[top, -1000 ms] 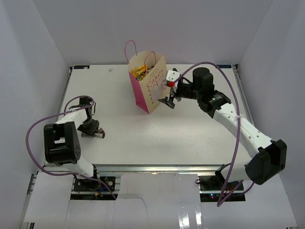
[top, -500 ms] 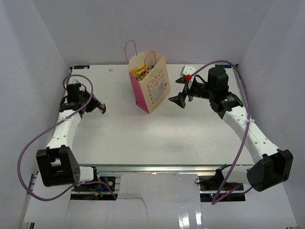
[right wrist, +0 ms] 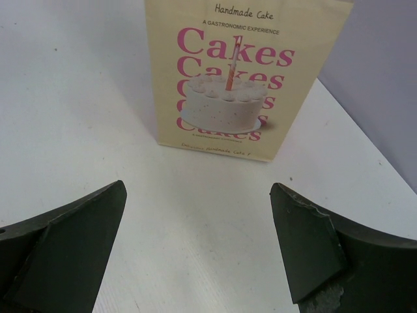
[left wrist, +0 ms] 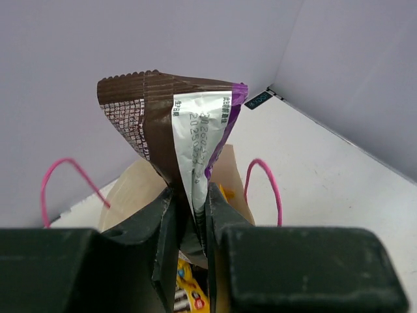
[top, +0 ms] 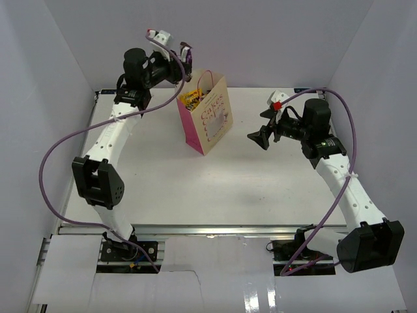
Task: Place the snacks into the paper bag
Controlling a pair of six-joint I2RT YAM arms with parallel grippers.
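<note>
Left claw (left wrist: 191, 210) pinches a brown candy wrapper (left wrist: 171, 124) above the paper bag (top: 207, 124) (yellow packets (top: 191, 99) inside); right claw (right wrist: 199, 238), at its three o'clock, gapes empty.

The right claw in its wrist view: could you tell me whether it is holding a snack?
No, the right claw stands wide open with nothing between its fingers, facing the printed front of the paper bag.

Left gripper (top: 184, 64) is raised high over the back-left corner of the paper bag (top: 208, 124); its jaws pinch a brown candy wrapper. Bag stands upright on the tabletop (top: 163, 182), and yellow packets (top: 191, 99) show in its open top. Right gripper (top: 264, 127) is off the bag's right side, not touching, jaws spread wide, nothing between them.
</note>
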